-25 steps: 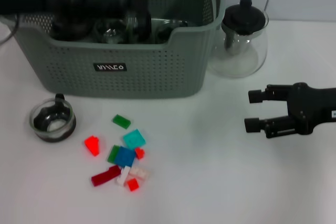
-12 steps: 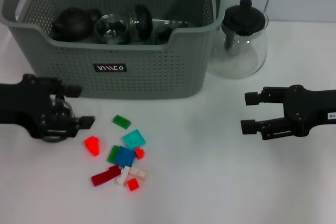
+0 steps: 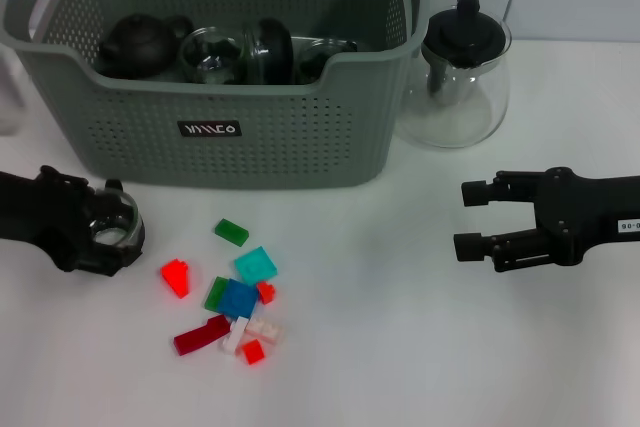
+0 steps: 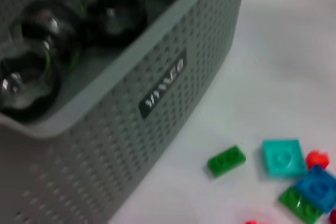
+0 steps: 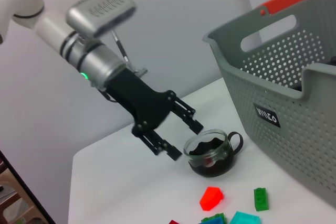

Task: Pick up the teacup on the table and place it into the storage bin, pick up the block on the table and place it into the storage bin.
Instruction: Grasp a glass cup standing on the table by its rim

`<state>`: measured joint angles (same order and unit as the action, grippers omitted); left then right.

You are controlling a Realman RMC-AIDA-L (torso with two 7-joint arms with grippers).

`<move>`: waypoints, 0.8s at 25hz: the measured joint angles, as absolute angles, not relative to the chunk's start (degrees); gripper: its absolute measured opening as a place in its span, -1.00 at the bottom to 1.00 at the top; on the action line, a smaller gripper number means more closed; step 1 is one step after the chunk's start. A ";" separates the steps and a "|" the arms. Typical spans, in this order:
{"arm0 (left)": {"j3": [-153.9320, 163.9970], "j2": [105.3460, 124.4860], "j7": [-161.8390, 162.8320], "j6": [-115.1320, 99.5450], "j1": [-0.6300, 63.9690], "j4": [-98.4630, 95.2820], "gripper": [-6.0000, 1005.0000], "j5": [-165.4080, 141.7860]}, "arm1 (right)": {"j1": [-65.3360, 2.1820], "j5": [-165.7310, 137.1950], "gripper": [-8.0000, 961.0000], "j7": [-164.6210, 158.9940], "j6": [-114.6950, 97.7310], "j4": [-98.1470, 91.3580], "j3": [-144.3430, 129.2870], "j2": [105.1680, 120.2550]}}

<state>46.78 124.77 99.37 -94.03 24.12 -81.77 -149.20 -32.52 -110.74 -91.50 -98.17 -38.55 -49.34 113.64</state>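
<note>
Left gripper (image 5: 181, 135) closing in on the teacup (image 3: 103, 234)

The teacup stood on the table just ahead of the left gripper's fingertips, its handle turned toward the bin (image 3: 230, 97) behind it; the jaws were spread wide, one finger (image 5: 189, 119) reaching past the rim, nothing held. The right gripper (image 3: 472, 219), also wide and empty, hung far across the table, so the left was much nearer. Half a second before, the left gripper covered the cup from above; now it sat lower and farther back, cup showing.

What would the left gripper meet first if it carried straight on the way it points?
Most likely the small glass teacup with a dark holder: the open left gripper points straight at it, fingers either side of its rim.
</note>
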 joint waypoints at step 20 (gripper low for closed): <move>59.75 124.80 108.49 -84.57 26.45 -75.24 0.47 -162.07 | -32.61 -110.74 0.97 -91.40 -97.63 -37.97 -49.04 113.73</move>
